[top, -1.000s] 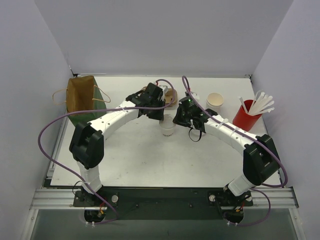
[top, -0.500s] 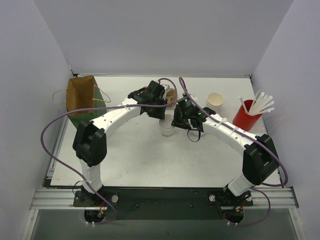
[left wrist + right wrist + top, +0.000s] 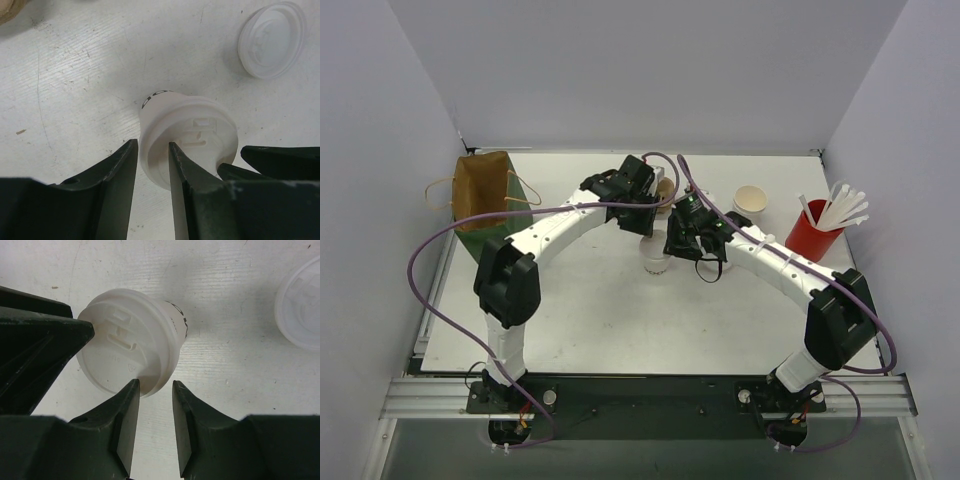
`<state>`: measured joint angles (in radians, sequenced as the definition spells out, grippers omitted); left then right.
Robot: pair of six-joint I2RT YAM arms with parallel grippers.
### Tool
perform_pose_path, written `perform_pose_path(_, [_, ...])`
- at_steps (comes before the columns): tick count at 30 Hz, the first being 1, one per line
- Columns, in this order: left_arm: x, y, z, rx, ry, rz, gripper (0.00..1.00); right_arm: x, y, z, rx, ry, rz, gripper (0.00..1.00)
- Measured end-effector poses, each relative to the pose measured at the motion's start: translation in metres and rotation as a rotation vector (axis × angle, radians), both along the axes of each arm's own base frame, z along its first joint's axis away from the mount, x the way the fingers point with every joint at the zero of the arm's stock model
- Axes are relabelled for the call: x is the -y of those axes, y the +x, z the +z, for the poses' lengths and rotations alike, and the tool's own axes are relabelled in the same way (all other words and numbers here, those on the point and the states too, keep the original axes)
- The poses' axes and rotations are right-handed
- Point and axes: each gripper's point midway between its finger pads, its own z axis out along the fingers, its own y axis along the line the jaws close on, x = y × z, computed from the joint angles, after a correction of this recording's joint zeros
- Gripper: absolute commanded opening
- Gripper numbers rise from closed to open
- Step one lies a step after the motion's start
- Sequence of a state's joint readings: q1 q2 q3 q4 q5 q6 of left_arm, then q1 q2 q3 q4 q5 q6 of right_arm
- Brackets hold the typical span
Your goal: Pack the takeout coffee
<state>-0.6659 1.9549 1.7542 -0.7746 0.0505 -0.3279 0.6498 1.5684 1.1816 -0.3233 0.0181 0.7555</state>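
Note:
The takeout coffee is a small white paper cup with its white lid on, standing upright mid-table. It also shows in the left wrist view and in the right wrist view. My left gripper hangs over it from the far left; its jaws stand a narrow gap apart, one finger over the lid, the other outside the rim. My right gripper comes from the right; its jaws are narrowly apart and hold nothing, one fingertip at the lid's edge.
A spare white lid lies on the table to the right of the cup. An open brown paper bag stands at the far left. A white cup with a tan inside and a red cup of white straws stand at the right.
My left arm has swung a little to the right, its gripper still over the cup. My right gripper has shifted only slightly. The cup stays in place.

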Motion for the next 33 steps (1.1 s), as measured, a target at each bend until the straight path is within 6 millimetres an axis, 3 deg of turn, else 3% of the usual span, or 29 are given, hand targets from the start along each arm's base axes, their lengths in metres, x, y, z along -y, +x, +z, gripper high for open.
perform_pose_path(10, [-0.001,-0.001,0.001,-0.01,0.01,0.0,0.42,0.001,0.005,0.016,0.027,-0.027,0.048,0.33])
perform_pose_path(16, [-0.004,0.001,0.003,-0.013,0.016,0.028,0.46,0.006,0.017,0.024,0.076,-0.071,0.169,0.34])
perform_pose_path(24, [-0.013,-0.01,0.008,-0.045,-0.013,0.115,0.46,0.01,0.035,0.007,0.089,-0.11,0.345,0.34])
perform_pose_path(33, [-0.022,-0.031,0.023,-0.075,-0.121,0.205,0.43,0.001,0.041,0.009,0.136,-0.103,0.425,0.34])
